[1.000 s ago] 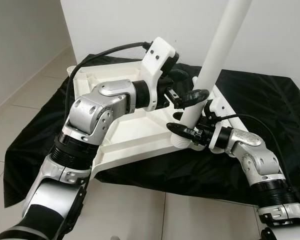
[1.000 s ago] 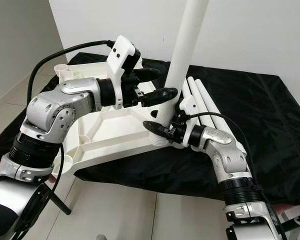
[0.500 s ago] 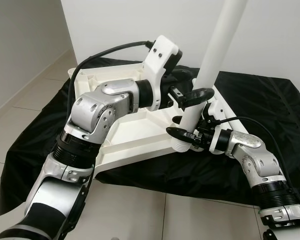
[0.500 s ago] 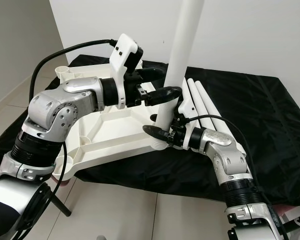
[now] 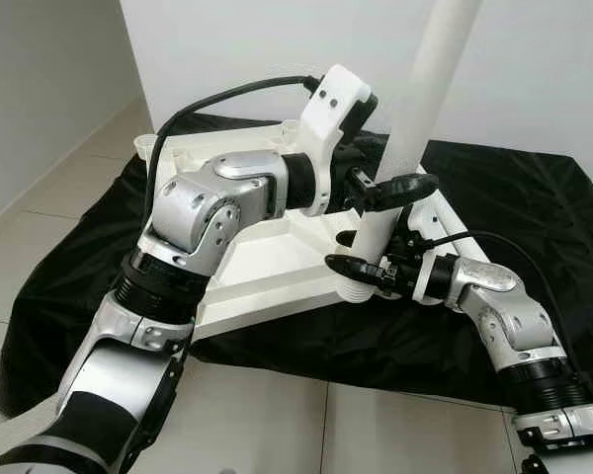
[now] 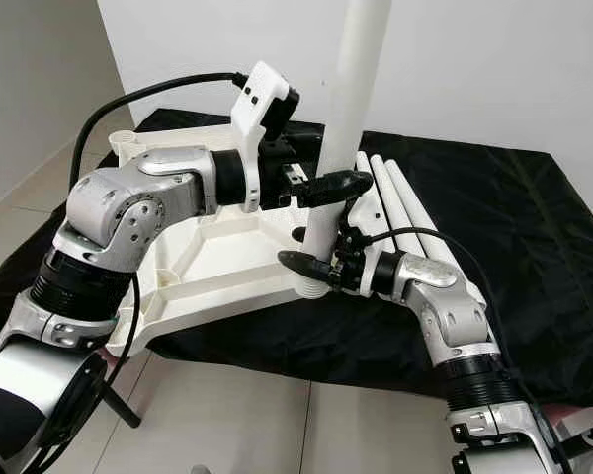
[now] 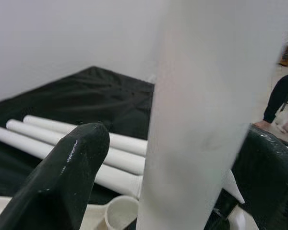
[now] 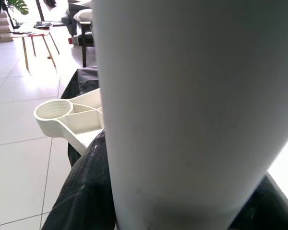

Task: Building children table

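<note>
**Leg upright at tabletop corner**

Standing in the corner socket of the upside-down tabletop (image 5: 267, 259) on black cloth (image 5: 534, 207): white leg (image 5: 405, 148). Pinched low by right gripper (image 5: 361, 252), clasped higher by left gripper (image 5: 390, 183). Beside it, spare legs (image 6: 400, 202).

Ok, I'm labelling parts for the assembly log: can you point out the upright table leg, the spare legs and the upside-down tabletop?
upright table leg (image 6: 348, 94), right eye view, mid shaft.
spare legs (image 6: 407, 212), right eye view, middle of the tubes lying on the black cloth.
tabletop (image 5: 267, 269), left eye view, ribbed underside.
</note>
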Available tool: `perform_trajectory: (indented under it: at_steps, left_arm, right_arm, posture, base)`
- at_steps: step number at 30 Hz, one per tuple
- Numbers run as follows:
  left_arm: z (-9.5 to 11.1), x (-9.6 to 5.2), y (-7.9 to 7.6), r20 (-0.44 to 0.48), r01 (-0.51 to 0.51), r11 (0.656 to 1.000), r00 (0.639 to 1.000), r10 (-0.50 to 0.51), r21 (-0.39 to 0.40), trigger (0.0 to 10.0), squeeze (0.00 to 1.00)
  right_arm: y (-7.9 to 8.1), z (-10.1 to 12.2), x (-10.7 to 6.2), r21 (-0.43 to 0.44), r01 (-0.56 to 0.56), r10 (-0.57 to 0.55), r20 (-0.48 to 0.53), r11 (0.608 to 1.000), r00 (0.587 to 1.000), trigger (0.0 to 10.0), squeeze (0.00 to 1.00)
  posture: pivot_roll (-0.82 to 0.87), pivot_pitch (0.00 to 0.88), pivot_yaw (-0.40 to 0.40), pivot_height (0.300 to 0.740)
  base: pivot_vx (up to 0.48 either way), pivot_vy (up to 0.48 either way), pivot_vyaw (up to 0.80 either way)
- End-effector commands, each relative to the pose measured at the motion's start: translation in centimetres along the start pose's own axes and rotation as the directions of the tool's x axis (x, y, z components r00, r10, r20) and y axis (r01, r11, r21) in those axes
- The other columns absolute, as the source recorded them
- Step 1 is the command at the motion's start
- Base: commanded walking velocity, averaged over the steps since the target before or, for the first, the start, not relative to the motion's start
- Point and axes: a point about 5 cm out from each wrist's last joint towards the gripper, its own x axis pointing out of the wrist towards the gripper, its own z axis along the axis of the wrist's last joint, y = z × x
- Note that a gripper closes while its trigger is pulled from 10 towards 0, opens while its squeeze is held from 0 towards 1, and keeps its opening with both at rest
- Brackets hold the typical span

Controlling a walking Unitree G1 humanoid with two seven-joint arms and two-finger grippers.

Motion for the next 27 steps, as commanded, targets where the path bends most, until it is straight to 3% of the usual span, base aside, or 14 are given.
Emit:
perform_trajectory:
  at_steps: [1,3,4,26,27]
  left_arm:
    - [0.14,0.37,-0.42,-0.020,0.061,0.998,0.998,-0.060,0.003,4.6,0.00]
    - [0.13,0.38,-0.37,-0.021,0.058,0.998,0.998,-0.058,0.004,4.6,0.00]
    - [0.13,0.39,-0.32,-0.022,0.056,0.998,0.998,-0.056,0.002,0.0,0.00]
    - [-0.01,0.37,0.06,-0.024,0.041,0.999,0.999,-0.041,-0.003,0.0,0.00]
    - [-0.07,0.36,0.15,-0.030,0.032,0.999,0.999,-0.032,0.000,3.0,0.00]
  right_arm:
    - [0.17,0.49,0.30,-0.038,-0.009,0.009,0.002,0.999,1.000,10.0,0.00]
    - [0.15,0.51,0.32,-0.039,-0.007,0.007,0.003,0.999,1.000,10.0,0.00]
    - [0.13,0.55,0.31,-0.039,-0.006,0.006,0.004,0.999,1.000,10.0,0.00]
    - [-0.22,0.78,0.37,-0.030,0.060,-0.059,0.043,0.998,0.997,10.0,0.00]
    - [-0.28,0.81,0.38,-0.021,0.066,-0.064,0.049,0.998,0.997,10.0,0.00]
  posture:
    - [-0.08,0.034,0.025,0.740]
    - [-0.08,0.035,0.025,0.740]
    - [-0.08,0.037,0.025,0.740]
    - [-0.07,0.043,0.031,0.740]
    - [-0.07,0.038,0.029,0.740]
  base:
    - [0.000,0.000,0.00]
    - [0.000,0.000,0.00]
    - [0.000,0.000,0.00]
    - [0.000,0.000,0.00]
    - [0.000,0.000,0.00]
